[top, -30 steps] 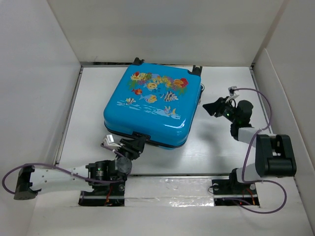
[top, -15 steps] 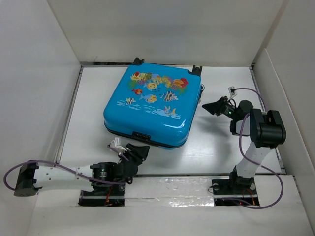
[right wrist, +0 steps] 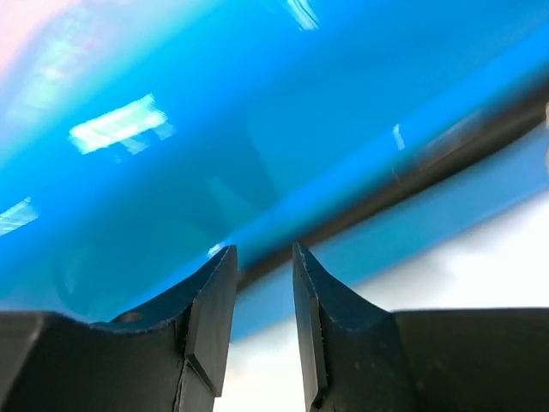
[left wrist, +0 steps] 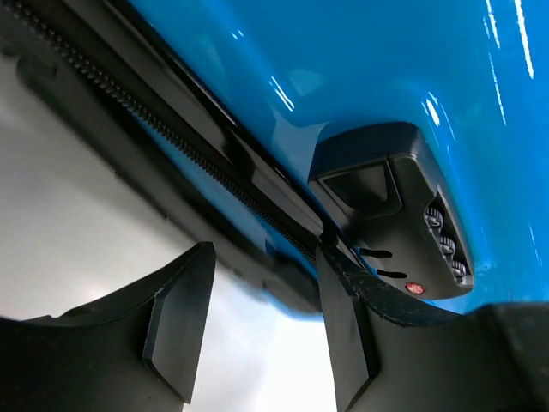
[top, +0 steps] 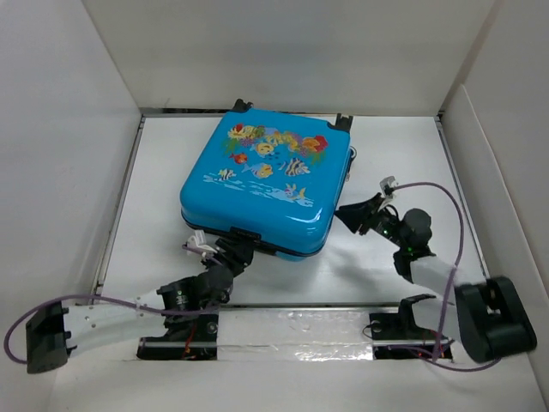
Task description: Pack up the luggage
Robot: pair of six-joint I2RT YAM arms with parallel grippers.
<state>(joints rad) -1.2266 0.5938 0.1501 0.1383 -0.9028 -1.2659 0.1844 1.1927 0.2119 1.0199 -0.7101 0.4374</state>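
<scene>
Presently, the luggage (top: 262, 184) lies shut and flat, printed shell upward, directly ahead of both pincers. The left gripper (top: 236, 251) sits at its near edge. In the wrist view the fingers (left wrist: 180, 326) are spread and hold nothing, with the zipper seam (left wrist: 171, 142) just beyond the tips and the combination lock (left wrist: 390, 210) above the right-hand finger. The right gripper (top: 347, 213) points at the luggage's near right corner, its fingers (right wrist: 210, 318) parted by a narrow gap and gripping nothing. Everything rests on the white table (top: 146, 215).
</scene>
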